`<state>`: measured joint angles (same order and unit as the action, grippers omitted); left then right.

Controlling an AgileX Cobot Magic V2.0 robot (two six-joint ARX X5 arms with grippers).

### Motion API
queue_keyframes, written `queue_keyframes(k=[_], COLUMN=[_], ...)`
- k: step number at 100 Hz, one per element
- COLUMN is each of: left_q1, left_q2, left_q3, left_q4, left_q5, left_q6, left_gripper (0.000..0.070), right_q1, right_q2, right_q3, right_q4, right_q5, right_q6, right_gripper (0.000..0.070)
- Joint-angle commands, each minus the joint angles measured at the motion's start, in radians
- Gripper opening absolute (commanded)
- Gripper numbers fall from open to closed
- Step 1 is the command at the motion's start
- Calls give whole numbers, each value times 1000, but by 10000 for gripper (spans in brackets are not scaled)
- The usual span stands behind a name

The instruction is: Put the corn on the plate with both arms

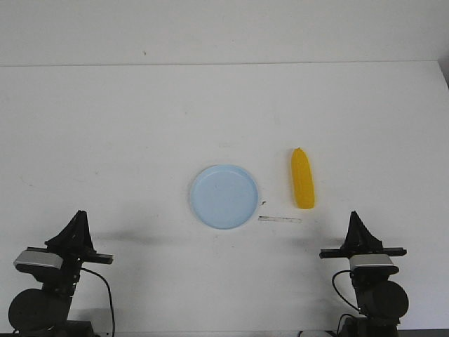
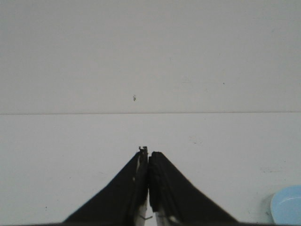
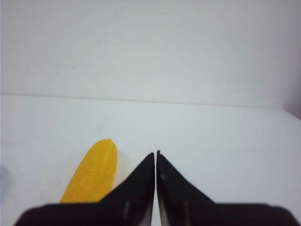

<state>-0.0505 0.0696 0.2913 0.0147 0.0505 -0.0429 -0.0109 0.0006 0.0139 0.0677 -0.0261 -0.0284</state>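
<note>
The yellow corn lies on the white table just right of the pale blue plate, its tapered end pointing away from me. It also shows in the right wrist view as corn, ahead and to one side of my right gripper. That gripper sits near the front edge, shut and empty. My left gripper rests at the front left, shut with nothing held. A sliver of the plate shows at the edge of the left wrist view.
A thin strip of tape or label lies on the table between the plate and the corn's near end. The table's far edge meets a white wall. Black cables hang by both arm bases.
</note>
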Motion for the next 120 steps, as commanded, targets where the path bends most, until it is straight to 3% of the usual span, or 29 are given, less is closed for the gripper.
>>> queue_keyframes(k=[1, 26, 51, 82, 120], left_q1=[1, 1, 1, 1, 1], left_q2=[-3, -3, -3, -3, -3], left_q3=[8, 8, 8, 8, 8], left_q4=[13, 13, 12, 12, 13], left_q5=[-3, -3, -3, -3, -3], left_q6=[8, 8, 9, 8, 9], left_gripper=[1, 1, 1, 1, 1], right_q1=[1, 7, 17, 135, 231], right_q2=[0, 51, 278, 602, 1009], right_q3=[2, 68, 217, 340, 562], right_q4=[15, -17, -11, 233, 174], right_q5=[2, 37, 45, 57, 48], right_q6=[17, 14, 11, 4, 62], right_gripper=[7, 6, 6, 6, 6])
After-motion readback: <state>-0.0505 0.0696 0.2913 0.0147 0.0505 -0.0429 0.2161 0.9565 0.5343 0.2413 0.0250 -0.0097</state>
